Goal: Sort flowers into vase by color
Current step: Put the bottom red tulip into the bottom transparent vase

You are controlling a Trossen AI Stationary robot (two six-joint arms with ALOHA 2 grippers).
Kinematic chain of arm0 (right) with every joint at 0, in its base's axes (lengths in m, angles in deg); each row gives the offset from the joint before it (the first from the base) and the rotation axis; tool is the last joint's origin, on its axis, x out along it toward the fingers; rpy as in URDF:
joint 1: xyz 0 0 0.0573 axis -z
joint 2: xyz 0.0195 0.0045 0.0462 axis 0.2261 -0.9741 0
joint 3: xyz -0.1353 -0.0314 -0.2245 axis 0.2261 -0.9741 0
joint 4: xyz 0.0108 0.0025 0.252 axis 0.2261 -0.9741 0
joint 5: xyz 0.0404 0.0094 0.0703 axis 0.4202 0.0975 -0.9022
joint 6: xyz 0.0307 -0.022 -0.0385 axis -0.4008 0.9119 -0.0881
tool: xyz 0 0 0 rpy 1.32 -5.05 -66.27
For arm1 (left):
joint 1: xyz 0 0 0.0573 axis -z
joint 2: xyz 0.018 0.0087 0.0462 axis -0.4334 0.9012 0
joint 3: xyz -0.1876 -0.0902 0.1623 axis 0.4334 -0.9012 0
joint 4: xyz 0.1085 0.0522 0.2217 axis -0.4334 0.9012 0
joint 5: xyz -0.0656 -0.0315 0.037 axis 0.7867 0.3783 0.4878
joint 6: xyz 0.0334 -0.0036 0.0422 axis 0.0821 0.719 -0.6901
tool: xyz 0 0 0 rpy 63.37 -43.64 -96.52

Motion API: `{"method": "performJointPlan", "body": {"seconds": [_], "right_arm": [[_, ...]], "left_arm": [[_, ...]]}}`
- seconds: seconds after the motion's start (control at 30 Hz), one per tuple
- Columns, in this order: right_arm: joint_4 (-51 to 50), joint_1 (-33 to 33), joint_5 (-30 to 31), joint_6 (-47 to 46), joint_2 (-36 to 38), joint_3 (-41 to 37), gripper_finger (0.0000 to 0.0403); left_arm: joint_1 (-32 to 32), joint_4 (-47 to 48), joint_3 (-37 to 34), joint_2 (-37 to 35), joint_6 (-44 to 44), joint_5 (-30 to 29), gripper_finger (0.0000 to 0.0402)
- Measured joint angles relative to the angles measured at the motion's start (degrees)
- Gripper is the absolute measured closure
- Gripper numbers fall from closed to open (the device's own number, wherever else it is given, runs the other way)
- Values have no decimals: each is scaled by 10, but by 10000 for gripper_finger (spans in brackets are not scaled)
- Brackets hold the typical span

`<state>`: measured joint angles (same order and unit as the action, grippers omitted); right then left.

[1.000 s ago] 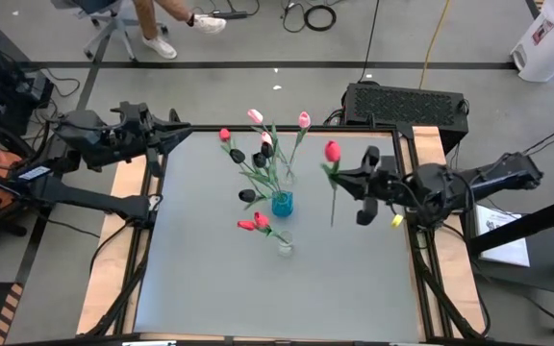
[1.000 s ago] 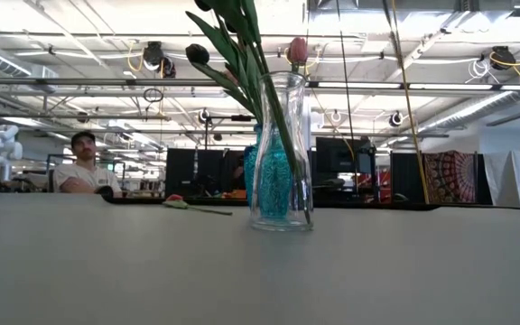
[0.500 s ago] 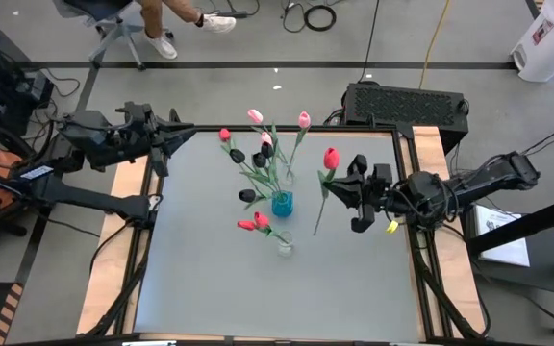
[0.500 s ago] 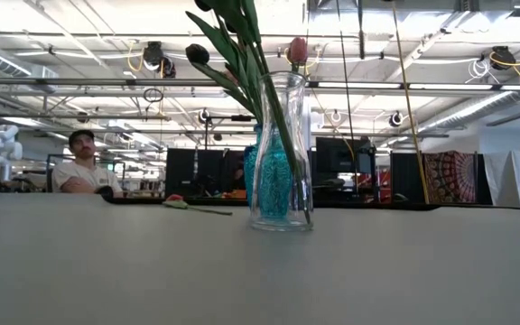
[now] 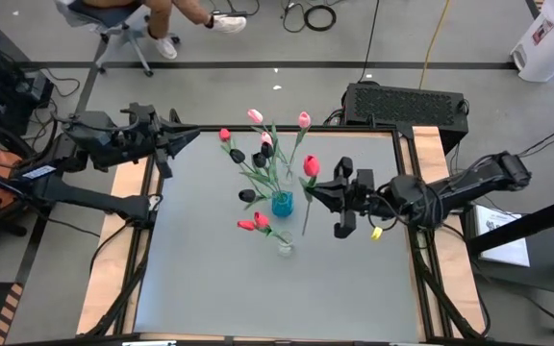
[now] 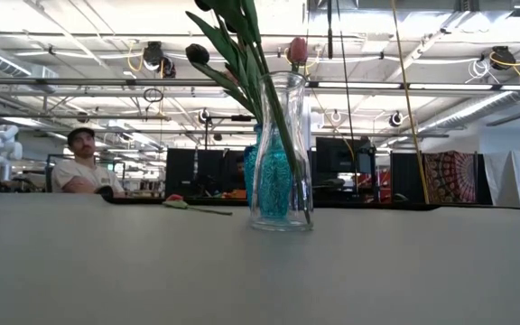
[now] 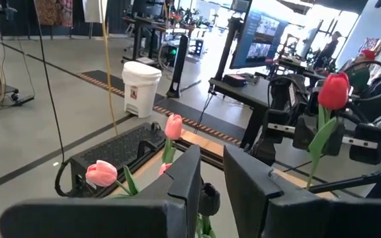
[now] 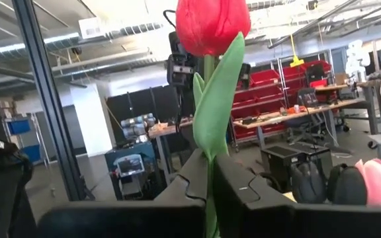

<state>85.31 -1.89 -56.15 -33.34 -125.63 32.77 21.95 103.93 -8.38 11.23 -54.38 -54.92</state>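
Bare surface (image 5: 210, 279) lies open along the near side and to the left of the blue vase (image 5: 282, 204). Spreading flowers (image 5: 263, 144) crowd the space above all three vases. The right gripper (image 5: 320, 192), holding a red tulip (image 5: 310, 165), blocks the right approach.

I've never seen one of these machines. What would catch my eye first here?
Probably the red tulip held upright in the right claw, just right of the table's middle. Next, the blue-filled vase at the centre, with pink and black tulips fanning out. The left claw waits at the far-left corner.
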Motion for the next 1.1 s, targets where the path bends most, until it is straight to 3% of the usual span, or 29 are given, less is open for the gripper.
{"method": "performJointPlan", "body": {"seconds": [0.43, 1.1], "right_arm": [[122, 11, 0, -1, -78, 0, 403], [123, 12, 1, 2, -152, 0, 403]], "left_arm": [[0, -1, 0, 1, 0, -1, 328], [0, 0, 0, 1, 0, -1, 328]]}}
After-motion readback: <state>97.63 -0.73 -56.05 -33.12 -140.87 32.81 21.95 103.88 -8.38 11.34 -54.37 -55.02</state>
